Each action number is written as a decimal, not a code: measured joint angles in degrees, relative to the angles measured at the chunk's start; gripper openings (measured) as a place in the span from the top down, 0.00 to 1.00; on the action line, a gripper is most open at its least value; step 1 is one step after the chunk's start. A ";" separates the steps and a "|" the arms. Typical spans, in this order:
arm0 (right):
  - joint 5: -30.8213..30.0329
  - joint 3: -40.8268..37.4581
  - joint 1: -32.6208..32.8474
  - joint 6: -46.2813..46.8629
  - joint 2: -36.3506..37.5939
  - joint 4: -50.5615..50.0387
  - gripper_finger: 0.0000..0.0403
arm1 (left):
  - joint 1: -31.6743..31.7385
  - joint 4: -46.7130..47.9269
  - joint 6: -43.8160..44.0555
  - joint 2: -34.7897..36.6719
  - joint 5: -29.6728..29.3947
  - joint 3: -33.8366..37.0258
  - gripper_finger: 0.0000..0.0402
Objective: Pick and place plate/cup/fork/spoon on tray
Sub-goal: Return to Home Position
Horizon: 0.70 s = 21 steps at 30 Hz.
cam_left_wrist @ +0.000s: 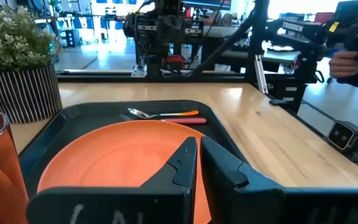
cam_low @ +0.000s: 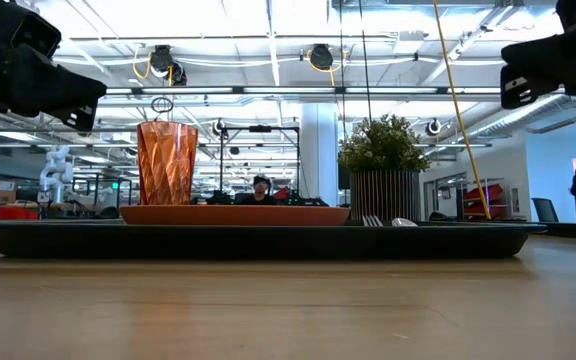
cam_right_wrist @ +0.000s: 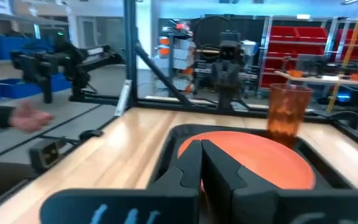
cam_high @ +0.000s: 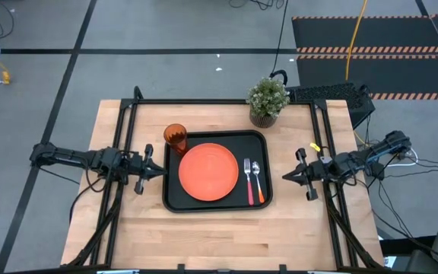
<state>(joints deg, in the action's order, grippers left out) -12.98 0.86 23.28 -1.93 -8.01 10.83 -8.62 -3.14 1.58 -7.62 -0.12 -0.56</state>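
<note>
Plate (cam_high: 208, 172), cup (cam_high: 175, 138), fork (cam_high: 248, 179) and spoon (cam_high: 258, 181) sit on tray (cam_high: 175, 199), left tool (cam_high: 158, 170) and right tool (cam_high: 287, 176) flanking it, both closed and empty.

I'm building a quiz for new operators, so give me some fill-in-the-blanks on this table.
1. The plate lies on the ____-coloured tray.
2. In the high view, fork and spoon lie to the plate's ____.
3. The left gripper and right gripper both hold ____.
Missing: black; right; nothing.

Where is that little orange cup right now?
Seen from above, the cup stands in the black tray's upper-left corner, right beside the orange plate.
</note>
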 joint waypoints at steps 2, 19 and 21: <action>-0.46 0.00 -0.26 -0.36 0.48 -0.76 1.00 | 0.00 0.00 0.02 0.00 0.00 0.00 0.94; 17.84 0.00 -9.58 7.13 1.38 -5.53 1.00 | 0.00 -0.04 0.17 0.00 0.02 0.00 0.94; 19.09 0.00 -10.00 7.22 1.38 -5.53 1.00 | 0.00 -0.03 0.17 0.00 0.02 0.00 0.94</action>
<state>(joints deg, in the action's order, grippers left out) 6.11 0.86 13.28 5.29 -6.63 5.30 -8.62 -3.17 1.76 -7.62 -0.10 -0.56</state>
